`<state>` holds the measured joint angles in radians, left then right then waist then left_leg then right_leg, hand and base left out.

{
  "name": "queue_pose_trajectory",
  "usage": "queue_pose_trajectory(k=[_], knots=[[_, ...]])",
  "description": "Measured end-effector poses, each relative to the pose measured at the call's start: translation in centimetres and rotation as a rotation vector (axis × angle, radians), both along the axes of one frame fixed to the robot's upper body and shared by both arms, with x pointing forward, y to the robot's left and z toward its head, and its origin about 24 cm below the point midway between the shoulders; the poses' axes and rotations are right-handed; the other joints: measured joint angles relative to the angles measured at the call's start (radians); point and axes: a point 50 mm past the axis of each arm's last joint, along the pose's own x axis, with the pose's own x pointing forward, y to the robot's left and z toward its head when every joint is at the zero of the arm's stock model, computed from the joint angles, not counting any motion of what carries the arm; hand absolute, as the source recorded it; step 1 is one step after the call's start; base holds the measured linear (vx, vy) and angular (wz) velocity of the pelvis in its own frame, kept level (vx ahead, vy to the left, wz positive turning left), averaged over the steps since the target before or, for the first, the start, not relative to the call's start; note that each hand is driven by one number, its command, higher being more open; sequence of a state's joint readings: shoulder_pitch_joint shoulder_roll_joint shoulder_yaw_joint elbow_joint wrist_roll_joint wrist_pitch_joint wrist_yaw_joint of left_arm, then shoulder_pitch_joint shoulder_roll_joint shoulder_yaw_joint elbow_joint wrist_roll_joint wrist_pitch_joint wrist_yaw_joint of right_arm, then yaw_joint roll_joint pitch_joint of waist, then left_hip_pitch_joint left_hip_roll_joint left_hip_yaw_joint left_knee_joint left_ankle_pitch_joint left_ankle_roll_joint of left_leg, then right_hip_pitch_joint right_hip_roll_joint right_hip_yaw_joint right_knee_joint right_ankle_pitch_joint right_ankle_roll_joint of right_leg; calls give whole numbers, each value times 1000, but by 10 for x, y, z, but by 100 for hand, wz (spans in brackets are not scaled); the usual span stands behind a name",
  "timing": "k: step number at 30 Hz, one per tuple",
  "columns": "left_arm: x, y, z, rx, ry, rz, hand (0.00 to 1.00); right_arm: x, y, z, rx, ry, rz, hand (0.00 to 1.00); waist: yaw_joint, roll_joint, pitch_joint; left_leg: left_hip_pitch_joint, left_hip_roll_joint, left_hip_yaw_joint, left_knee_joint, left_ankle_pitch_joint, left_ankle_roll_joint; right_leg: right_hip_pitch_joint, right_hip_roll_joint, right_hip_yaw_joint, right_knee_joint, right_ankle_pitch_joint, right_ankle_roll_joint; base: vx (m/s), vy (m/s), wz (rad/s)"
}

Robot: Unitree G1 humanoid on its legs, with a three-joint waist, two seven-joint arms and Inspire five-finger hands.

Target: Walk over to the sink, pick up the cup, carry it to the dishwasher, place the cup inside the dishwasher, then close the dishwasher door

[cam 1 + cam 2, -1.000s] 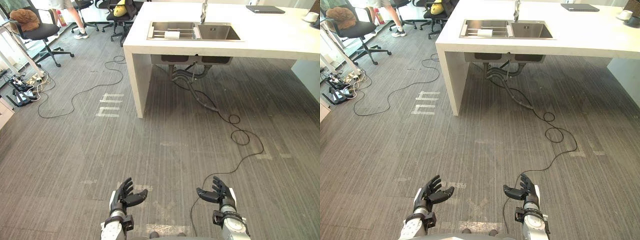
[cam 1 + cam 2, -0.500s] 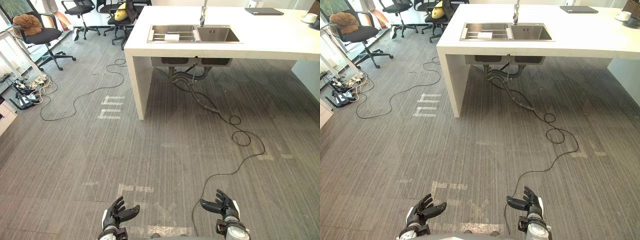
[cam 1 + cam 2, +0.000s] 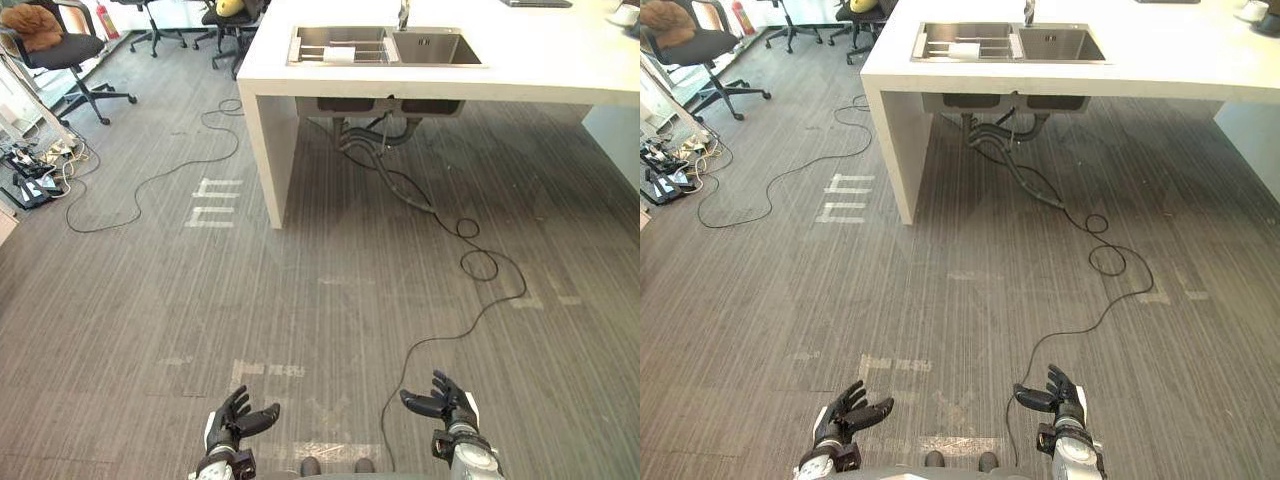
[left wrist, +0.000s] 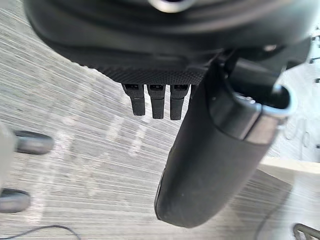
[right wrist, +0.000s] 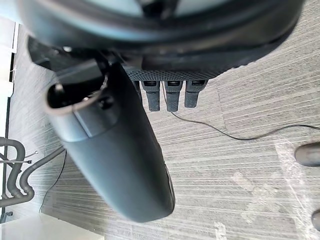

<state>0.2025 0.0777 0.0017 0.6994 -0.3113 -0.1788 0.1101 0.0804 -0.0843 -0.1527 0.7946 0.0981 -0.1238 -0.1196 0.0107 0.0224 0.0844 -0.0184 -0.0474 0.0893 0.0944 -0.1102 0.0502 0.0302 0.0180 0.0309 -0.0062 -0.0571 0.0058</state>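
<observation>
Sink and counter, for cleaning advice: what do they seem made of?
Sink: probably stainless steel, brushed, by its grey metallic sheen. Counter: smooth matte white, maybe stone or composite; no grain shows.

Sink (image 3: 385,46): steel, two basins side by side, sunk in white worktop (image 3: 540,75), far ahead of fingers (image 3: 235,403), well apart from them. Basin on left carries wire rack (image 3: 322,50) with small white thing (image 3: 340,55) on it, too small to tell what. White cup (image 3: 1252,10): upright on worktop's far right corner, well right of sink, farthest from fingers.
</observation>
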Motion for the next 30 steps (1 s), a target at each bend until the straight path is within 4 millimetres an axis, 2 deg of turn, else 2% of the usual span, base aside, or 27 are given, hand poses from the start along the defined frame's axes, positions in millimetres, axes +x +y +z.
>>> queue_pose_trajectory(k=[2, 4, 6, 7, 9, 11, 13, 15, 16, 17, 18, 19, 20, 21, 22, 23, 25, 26, 28, 30], knots=[[12, 2, 12, 25, -73, -22, 90, 8, -3, 6, -15, -35, 5, 90, 0, 3, 3, -34, 6, 12, 81, -54, 7, -44, 2, 15, 92, -56, 9, 114, 54, -21], [18, 4, 18, 34, -104, -29, 90, 11, -6, 8, -28, -44, 9, 90, 0, 2, 10, -41, 6, 23, 121, -82, 15, -79, 1, 22, 186, -107, 22, 81, 42, -15], [27, 8, 23, 49, -136, -38, 90, 18, -10, 13, -43, -61, 16, 90, -1, 6, 35, -39, 6, 39, 166, -114, 20, -146, -3, 16, 364, -163, 72, 64, 52, -17], [31, 9, 26, 57, -149, -42, 90, 18, -11, 13, -46, -60, 17, 90, -1, 5, 45, -29, 6, 36, 172, -136, 35, -190, -4, -1, 478, -177, 84, 81, 63, -7], [34, 13, 28, 71, -155, -49, 90, 14, -12, 10, -46, -42, 23, 90, -5, -1, 63, 1, 1, 23, 180, -158, 45, -259, -24, -55, 649, -208, 79, 124, 47, 11], [33, 17, 27, 86, -146, -54, 90, 11, -16, 9, -53, -23, 29, 90, -16, 1, 78, 44, -2, 6, 173, -172, 42, -282, -51, -111, 678, -239, 64, 225, 39, 26], [36, 22, 29, 109, -147, -64, 90, 11, -23, 11, -74, -18, 47, 90, -27, 5, 82, 72, 6, -20, 150, -175, 36, -334, -59, -154, 624, -243, 54, 271, 0, 36], [38, 26, 30, 118, -152, -51, 90, 12, -32, 14, -97, -20, 62, 90, -26, 12, 88, 97, 28, -28, 135, -187, 14, -377, -48, -184, 535, -223, 46, 318, -50, 22], [37, 30, 30, 130, -145, -36, 90, 11, -36, 15, -108, -18, 63, 90, -27, 8, 85, 124, 34, -31, 126, -202, -11, -380, -42, -191, 453, -156, 26, 490, -132, 21], [33, 35, 29, 141, -135, -26, 90, 6, -40, 15, -117, -8, 59, 90, -31, -14, 73, 158, 25, -35, 123, -223, -45, -377, -59, -201, 401, -36, -12, 531, -158, 24], [31, 36, 28, 140, -127, -16, 90, 3, -41, 14, -121, 1, 57, 90, -34, -19, 69, 177, 26, -39, 126, -234, -58, -373, -66, -209, 414, -12, -99, 582, -206, 25], [28, 34, 24, 128, -111, 2, 90, 2, -45, 14, -130, 5, 56, 90, -42, 8, 56, 170, 60, -55, 176, -240, -68, -348, -39, -231, 409, -36, -131, 392, -165, 15], [27, 34, 24, 126, -110, 6, 90, 3, -45, 15, -130, 0, 58, 90, -47, 14, 54, 145, 74, -56, 235, -241, -69, -328, -25, -237, 384, -41, -137, 473, -218, 9], [28, 33, 24, 120, -114, 17, 90, 6, -44, 16, -129, -7, 62, 90, -52, 29, 62, 69, 111, -55, 418, -228, -81, -276, 11, -246, 326, -43, -143, 383, -178, 4], [28, 32, 24, 112, -114, 21, 90, 9, -43, 17, -128, -16, 63, 90, -53, 37, 68, 3, 140, -58, 590, -182, -92, -225, 36, -249, 275, -35, -165, 485, -206, 0], [27, 29, 23, 103, -114, 20, 90, 7, -41, 16, -121, -12, 63, 90, -48, 37, 74, -71, 181, -53, 789, -178, -96, -142, 63, -248, 213, -31, -183, 485, -173, -4], [24, 25, 20, 86, -105, 17, 90, 9, -40, 17, -116, -25, 61, 90, -38, 30, 86, -130, 218, -44, 935, -182, -90, -28, 78, -220, 147, -35, -191, 484, -135, -36], [23, 21, 19, 70, -106, 15, 90, 11, -41, 18, -120, -40, 52, 90, -20, 25, 91, -188, 219, -46, 947, -188, -80, 32, 72, -181, 105, -36, -192, 380, -38, -53], [26, 20, 20, 67, -113, 13, 90, 18, -40, 21, -117, -59, 49, 90, -10, 24, 96, -262, 209, -53, 896, -196, -84, 70, 57, -153, 72, -38, -188, 360, 71, -48], [32, 19, 23, 61, -130, 13, 90, 19, -40, 22, -115, -64, 37, 90, -1, 14, 122, -315, 167, -54, 751, -201, -91, 122, 19, -138, 58, -60, -161, 293, 155, -21]])
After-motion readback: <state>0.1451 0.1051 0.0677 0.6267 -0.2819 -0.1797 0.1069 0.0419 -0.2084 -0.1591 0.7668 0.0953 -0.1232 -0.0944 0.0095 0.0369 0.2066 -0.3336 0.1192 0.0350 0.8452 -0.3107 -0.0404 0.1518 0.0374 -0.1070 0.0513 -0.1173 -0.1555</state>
